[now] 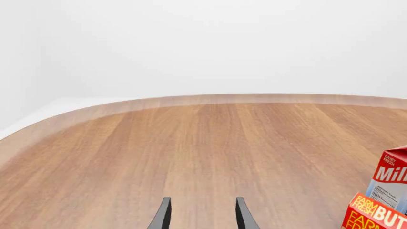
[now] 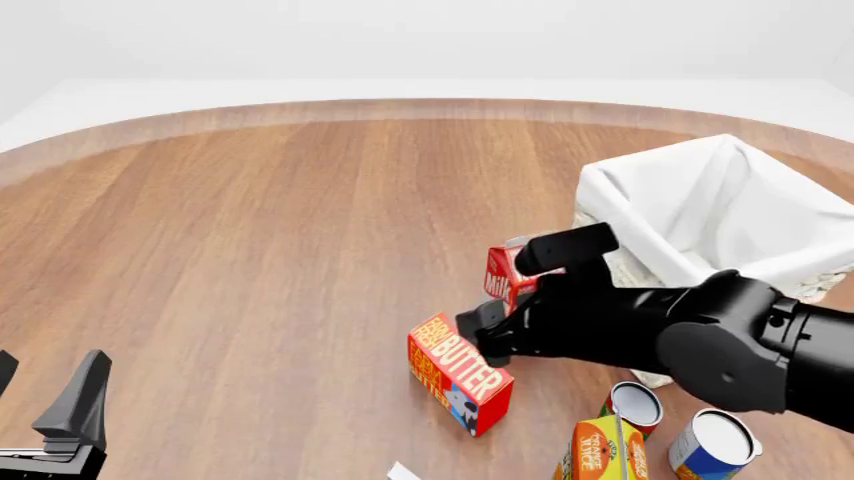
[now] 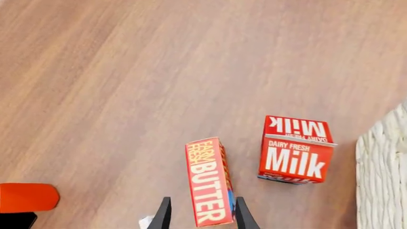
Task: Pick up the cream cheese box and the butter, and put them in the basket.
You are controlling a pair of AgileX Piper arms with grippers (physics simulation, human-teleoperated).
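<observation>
My right gripper (image 3: 200,217) fingers are apart around the butter (image 3: 208,183). I should go lower, stay centered, then squeeze. Left gripper (image 1: 200,214) waits apart.

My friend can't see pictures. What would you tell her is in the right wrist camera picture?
A red and orange butter box lies on a wooden table, its near end between the open jaws of the right gripper. Beside it, apart from it, stands a red and white milk carton, with the white woven basket at the picture's edge.
</observation>
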